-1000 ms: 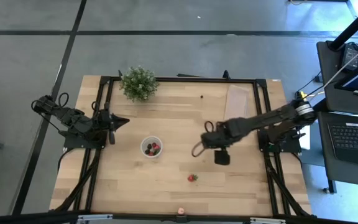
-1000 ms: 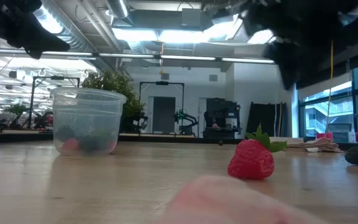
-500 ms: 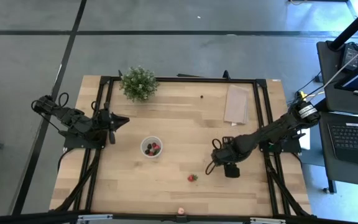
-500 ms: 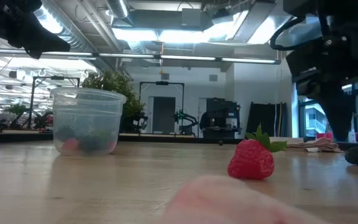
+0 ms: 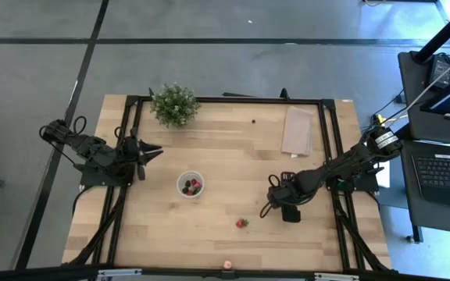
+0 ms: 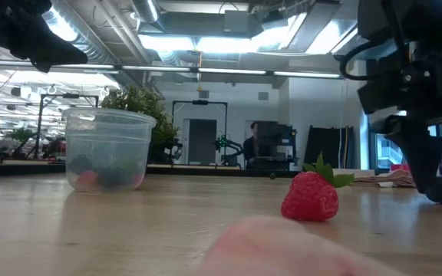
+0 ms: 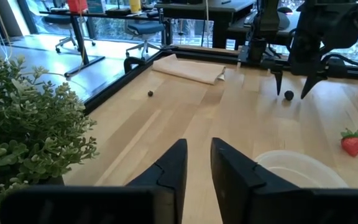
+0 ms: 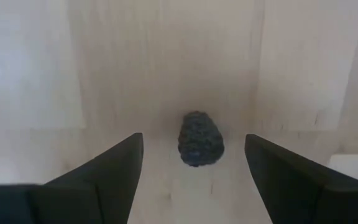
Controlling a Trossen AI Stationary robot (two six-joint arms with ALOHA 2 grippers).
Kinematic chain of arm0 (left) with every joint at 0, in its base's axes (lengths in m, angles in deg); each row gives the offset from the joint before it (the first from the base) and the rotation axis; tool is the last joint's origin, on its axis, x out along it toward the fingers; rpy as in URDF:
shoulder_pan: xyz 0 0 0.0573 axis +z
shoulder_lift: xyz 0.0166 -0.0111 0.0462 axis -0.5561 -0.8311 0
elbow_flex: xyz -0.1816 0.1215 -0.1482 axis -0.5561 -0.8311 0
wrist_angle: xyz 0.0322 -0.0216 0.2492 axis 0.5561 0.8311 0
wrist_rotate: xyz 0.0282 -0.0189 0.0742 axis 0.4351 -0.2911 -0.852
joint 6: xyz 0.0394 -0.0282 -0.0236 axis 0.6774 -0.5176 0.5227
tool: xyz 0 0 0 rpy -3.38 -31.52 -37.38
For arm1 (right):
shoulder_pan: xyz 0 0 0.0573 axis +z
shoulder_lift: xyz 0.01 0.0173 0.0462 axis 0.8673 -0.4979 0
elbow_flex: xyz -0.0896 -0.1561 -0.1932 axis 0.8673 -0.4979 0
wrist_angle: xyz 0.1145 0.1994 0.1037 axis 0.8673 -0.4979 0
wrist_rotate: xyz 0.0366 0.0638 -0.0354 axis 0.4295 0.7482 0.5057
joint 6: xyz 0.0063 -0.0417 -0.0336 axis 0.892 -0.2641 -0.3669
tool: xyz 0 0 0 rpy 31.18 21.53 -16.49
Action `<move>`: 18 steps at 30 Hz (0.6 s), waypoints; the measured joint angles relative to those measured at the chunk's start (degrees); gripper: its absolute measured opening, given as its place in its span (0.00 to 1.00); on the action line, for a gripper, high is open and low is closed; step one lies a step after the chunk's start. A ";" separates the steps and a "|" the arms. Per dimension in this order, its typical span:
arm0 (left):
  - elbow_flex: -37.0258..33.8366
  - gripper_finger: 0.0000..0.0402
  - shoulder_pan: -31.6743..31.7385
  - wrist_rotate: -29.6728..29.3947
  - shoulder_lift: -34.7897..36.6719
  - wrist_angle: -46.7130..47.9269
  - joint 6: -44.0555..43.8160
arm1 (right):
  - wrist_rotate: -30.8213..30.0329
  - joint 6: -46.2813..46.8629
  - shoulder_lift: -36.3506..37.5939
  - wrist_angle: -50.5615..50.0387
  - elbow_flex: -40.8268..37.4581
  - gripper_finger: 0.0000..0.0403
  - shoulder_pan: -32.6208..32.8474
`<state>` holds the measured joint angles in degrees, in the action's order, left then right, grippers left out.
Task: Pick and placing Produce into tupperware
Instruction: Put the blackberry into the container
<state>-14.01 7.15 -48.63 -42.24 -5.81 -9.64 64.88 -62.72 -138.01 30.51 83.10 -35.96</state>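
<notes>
A dark berry (image 8: pixel 199 139) lies on the wood toward the table's right side. My right gripper (image 8: pixel 192 142) hangs over it, pointing down, open, one finger on either side and neither touching; the left wrist view shows the gripper (image 7: pixel 292 87) straddling the berry (image 7: pixel 289 95). The round translucent tupperware (image 5: pixel 191 185) stands mid-table with berries inside. A red strawberry (image 5: pixel 242 223) lies between it and the near edge, and a pale pink thing sits at the near edge. My left gripper (image 5: pixel 156 151) waits at the table's left, narrowly open.
A bushy potted plant (image 5: pixel 173 104) stands at the far left corner. A beige sheet (image 5: pixel 298 130) lies at the far right. One small dark berry (image 5: pixel 254 122) rests near the far edge. A person (image 6: pixel 253 142) stands in the room behind.
My right gripper has moved from the table's middle toward its right and near edges and come down over the dark berry, so that its fingertips now stand close to the wood. My left gripper has opened slightly. Nothing else has shifted.
</notes>
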 joint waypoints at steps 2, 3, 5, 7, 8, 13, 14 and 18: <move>0.00 0.17 -0.02 0.02 -0.02 0.00 -0.02 | -0.12 0.84 0.00 0.22 -0.52 0.70 0.00; 0.00 0.18 -0.02 0.00 -0.02 0.00 -0.02 | -0.34 1.45 0.00 0.74 -0.76 0.70 0.00; 0.00 0.19 -0.02 0.01 -0.01 0.00 -0.04 | -0.44 2.68 0.00 1.64 -1.39 0.70 0.00; 0.00 0.20 -0.01 0.00 -0.01 0.00 -0.06 | -0.70 3.43 0.08 2.57 -2.13 0.70 0.00; 0.00 0.20 -0.02 0.00 0.00 0.00 -0.07 | -0.90 4.05 0.14 2.92 -2.41 0.70 0.00; 0.00 0.22 -0.02 0.00 -0.02 -0.01 -0.12 | -1.64 4.22 0.17 3.16 -2.60 0.70 0.00; 0.00 0.23 -0.02 0.00 -0.02 -0.01 -0.13 | -1.63 4.21 0.17 3.17 -2.60 0.70 -0.10; 0.00 0.24 -0.02 0.00 0.00 -0.02 -0.13 | -1.73 4.60 0.15 3.23 -2.62 0.66 -0.13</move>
<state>-14.01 7.13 -48.63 -42.24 -5.83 -9.77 63.16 -58.12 -137.85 33.74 80.48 -36.09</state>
